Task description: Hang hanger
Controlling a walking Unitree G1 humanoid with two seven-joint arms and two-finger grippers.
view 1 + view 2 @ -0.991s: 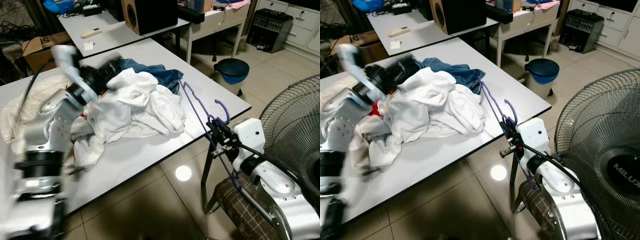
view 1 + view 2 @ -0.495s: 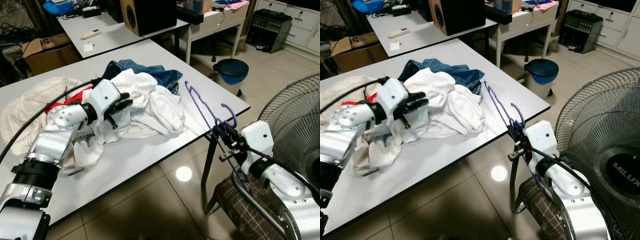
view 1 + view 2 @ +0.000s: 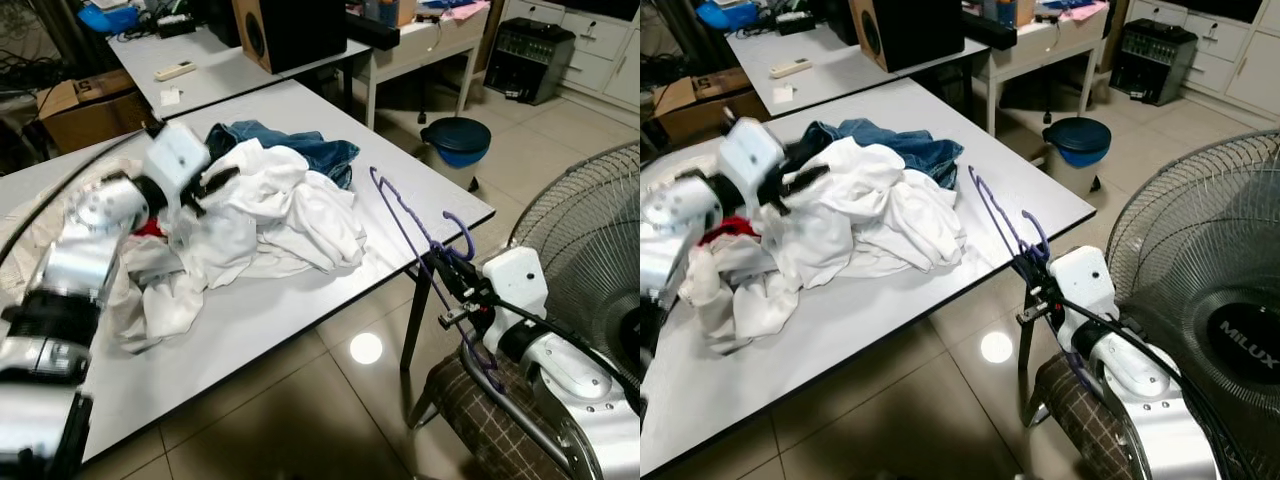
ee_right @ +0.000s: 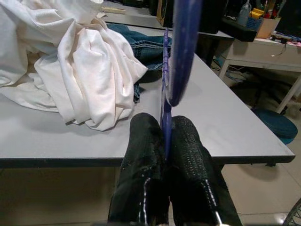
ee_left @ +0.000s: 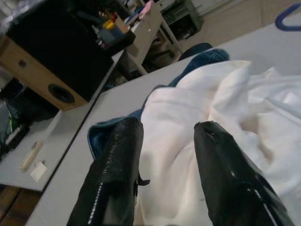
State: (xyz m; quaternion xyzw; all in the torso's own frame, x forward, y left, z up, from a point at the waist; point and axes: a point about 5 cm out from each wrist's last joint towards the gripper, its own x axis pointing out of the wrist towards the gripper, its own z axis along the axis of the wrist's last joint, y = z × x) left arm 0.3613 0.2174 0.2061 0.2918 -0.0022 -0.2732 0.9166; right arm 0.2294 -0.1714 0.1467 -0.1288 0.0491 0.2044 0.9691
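Right gripper (image 3: 447,278) is clamped on the purple hanger (image 3: 405,215) near its neck, holding it tilted over the table (image 3: 300,310) edge, likely so the hook stays free. Left gripper (image 5: 164,136), fingers apart, hovers at the white garment (image 3: 290,205) heaped beside jeans (image 3: 310,150), probably to pick a piece to put on the hanger. No rail in sight; the pile partly hides its contents.

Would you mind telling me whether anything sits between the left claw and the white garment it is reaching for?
Nothing visible does. The left claw is open directly over the white garment, its fingers straddling a fold of the cloth. The right claw is shut on the purple hanger off the table edge.
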